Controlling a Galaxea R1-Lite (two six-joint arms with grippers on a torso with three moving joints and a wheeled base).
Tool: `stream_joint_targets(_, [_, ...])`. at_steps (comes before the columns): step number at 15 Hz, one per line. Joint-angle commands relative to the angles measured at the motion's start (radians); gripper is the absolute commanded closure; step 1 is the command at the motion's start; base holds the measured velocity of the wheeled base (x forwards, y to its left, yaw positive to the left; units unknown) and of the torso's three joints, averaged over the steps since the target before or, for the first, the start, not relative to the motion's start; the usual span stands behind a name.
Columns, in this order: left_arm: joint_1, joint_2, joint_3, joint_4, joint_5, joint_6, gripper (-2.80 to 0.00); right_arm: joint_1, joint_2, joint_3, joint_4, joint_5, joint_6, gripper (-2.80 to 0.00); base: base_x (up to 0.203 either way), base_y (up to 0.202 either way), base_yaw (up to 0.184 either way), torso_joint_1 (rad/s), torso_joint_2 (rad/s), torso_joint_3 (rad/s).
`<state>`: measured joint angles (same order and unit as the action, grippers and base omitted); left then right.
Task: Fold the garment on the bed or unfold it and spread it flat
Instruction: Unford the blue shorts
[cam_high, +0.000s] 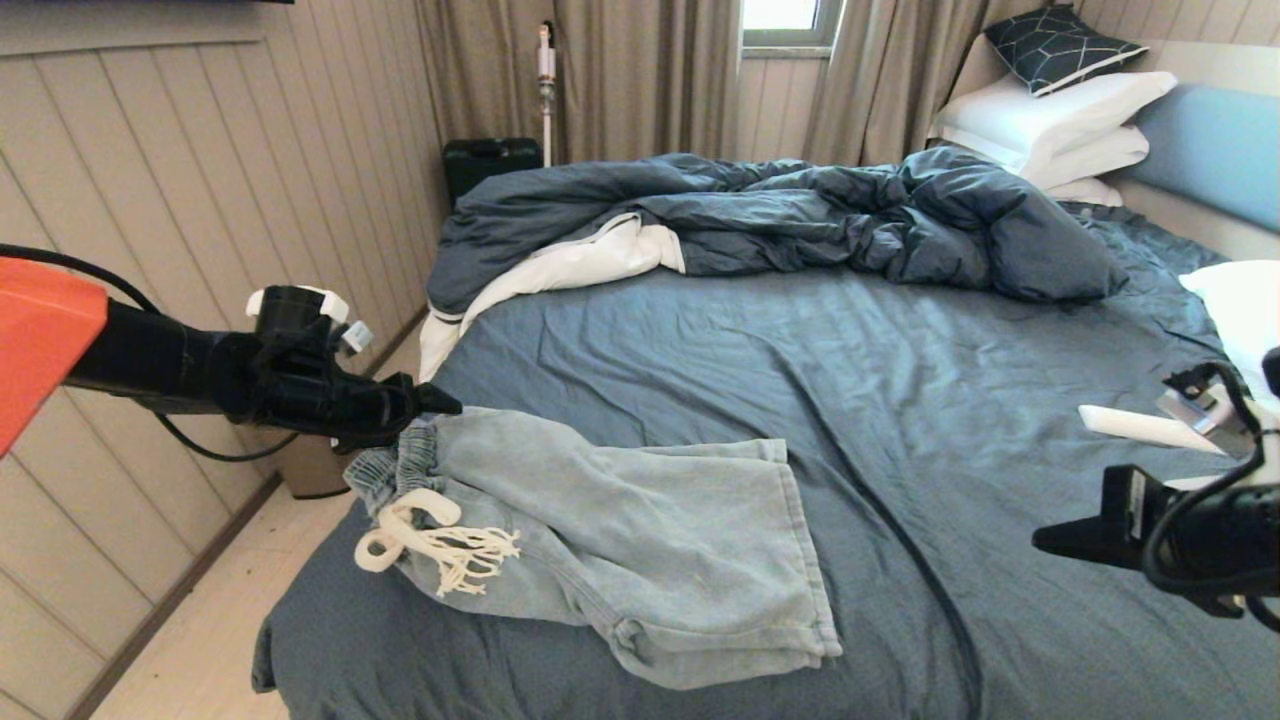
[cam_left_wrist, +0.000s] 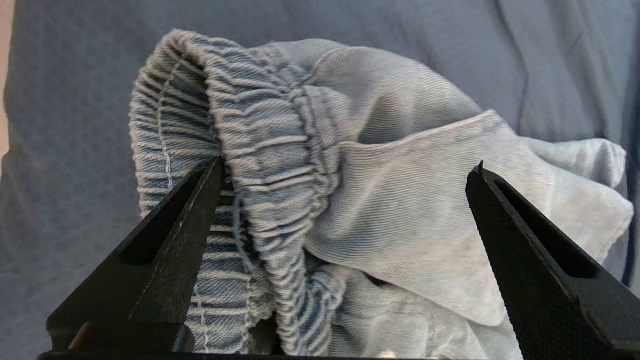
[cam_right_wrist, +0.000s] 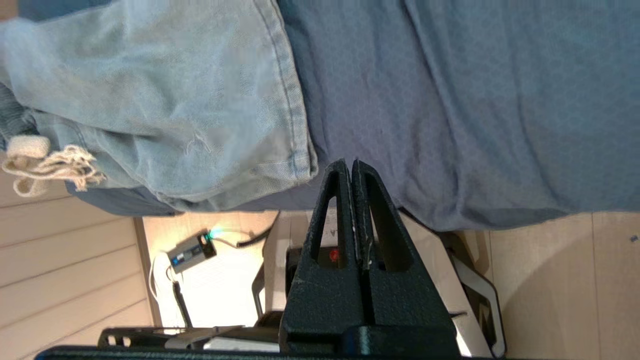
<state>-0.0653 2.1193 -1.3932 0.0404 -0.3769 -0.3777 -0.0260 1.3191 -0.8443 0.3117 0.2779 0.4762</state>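
Observation:
The garment (cam_high: 620, 530), pale blue shorts, lies rumpled and folded over itself on the near left part of the bed (cam_high: 800, 350). Its white frayed drawstring (cam_high: 430, 540) curls by the waistband near the bed's left edge. My left gripper (cam_high: 440, 405) is at the far end of the waistband. In the left wrist view this gripper (cam_left_wrist: 350, 164) is open, with the gathered waistband (cam_left_wrist: 260, 150) and a fold of cloth lying between its spread fingers. My right gripper (cam_high: 1040, 540) hovers shut over the near right of the bed, apart from the shorts' hem (cam_right_wrist: 295, 150), and holds nothing.
A rumpled dark blue duvet (cam_high: 800, 215) with white lining fills the far half of the bed. White pillows (cam_high: 1060, 120) are stacked by the blue headboard (cam_high: 1210, 140), and another pillow (cam_high: 1240, 300) lies at the right edge. The panelled wall and floor run close along the left.

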Motion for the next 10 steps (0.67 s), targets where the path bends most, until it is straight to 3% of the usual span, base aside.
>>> stream_joint_targets(1, [-0.001, 0.018, 0.002, 0.001, -0.004, -0.004, -2.80, -0.003, 0.000, -0.001, 0.001, 0.001, 0.005, 0.00, 0.000, 0.000, 0.000, 0.000, 0.00, 0.000])
stream_joint_targets(8, [-0.074, 0.001, 0.019, 0.007, -0.013, -0.012, -2.80, -0.005, 0.002, -0.007, 0.001, -0.002, 0.004, 0.00, 0.000, 0.000, 0.000, 0.000, 0.00, 0.000])
stream_joint_targets(9, [-0.077, -0.002, 0.020, 0.007, -0.013, -0.012, 0.00, -0.009, 0.002, -0.007, 0.001, -0.002, 0.002, 0.00, 0.000, 0.000, 0.000, 0.000, 0.00, 0.000])
stream_joint_targets(10, [-0.080, -0.002, 0.019, 0.007, -0.011, -0.012, 0.00, -0.011, 0.003, -0.007, 0.001, 0.000, 0.004, 0.00, 0.000, 0.000, 0.000, 0.000, 0.00, 0.000])
